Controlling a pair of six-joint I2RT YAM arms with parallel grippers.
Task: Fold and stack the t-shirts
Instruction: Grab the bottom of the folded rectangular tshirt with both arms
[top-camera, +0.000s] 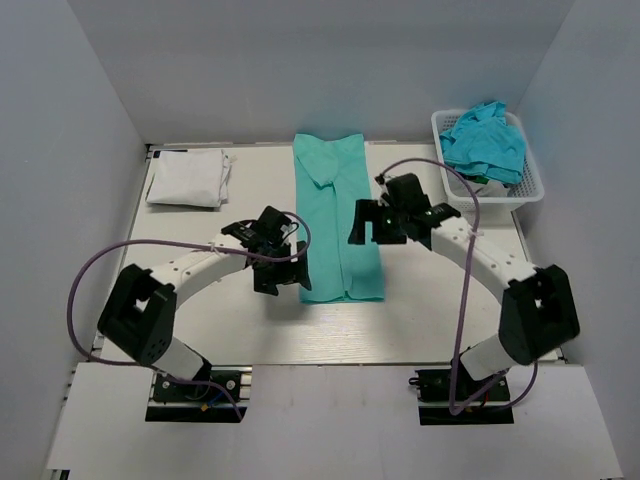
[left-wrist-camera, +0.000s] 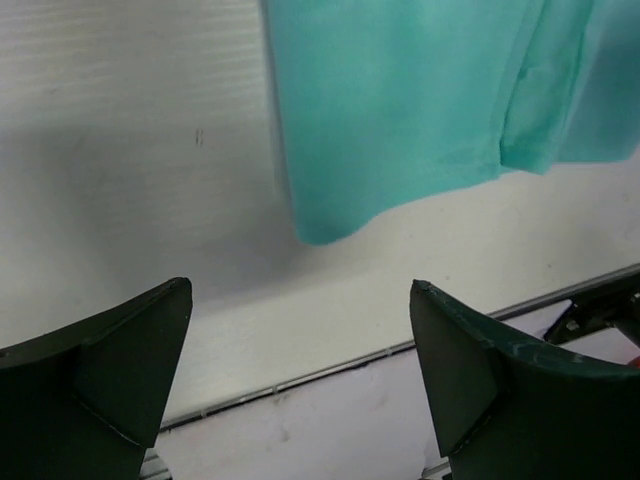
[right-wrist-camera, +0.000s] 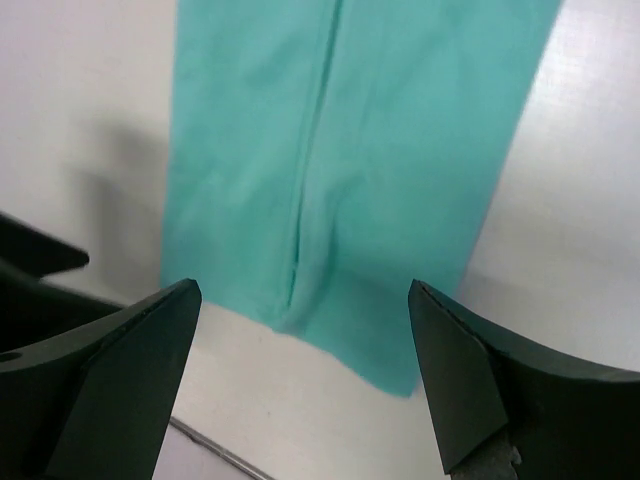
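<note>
A teal t-shirt (top-camera: 338, 215) lies in the middle of the table, folded lengthwise into a long narrow strip, collar end far and hem end near. My left gripper (top-camera: 292, 274) hovers open and empty at the strip's near left edge; its wrist view shows the shirt's hem corner (left-wrist-camera: 400, 110) ahead of the open gripper (left-wrist-camera: 300, 292). My right gripper (top-camera: 368, 230) hovers open and empty over the strip's right edge; its wrist view shows the hem (right-wrist-camera: 350, 150) beyond the open gripper (right-wrist-camera: 303, 292). A folded white t-shirt (top-camera: 187, 178) lies at the far left.
A white lattice basket (top-camera: 525, 185) at the far right holds several crumpled teal shirts (top-camera: 485, 140). Grey walls enclose the table on three sides. The table's near edge (left-wrist-camera: 300, 375) runs just beyond the left fingers. The left arm (right-wrist-camera: 30, 255) shows in the right wrist view.
</note>
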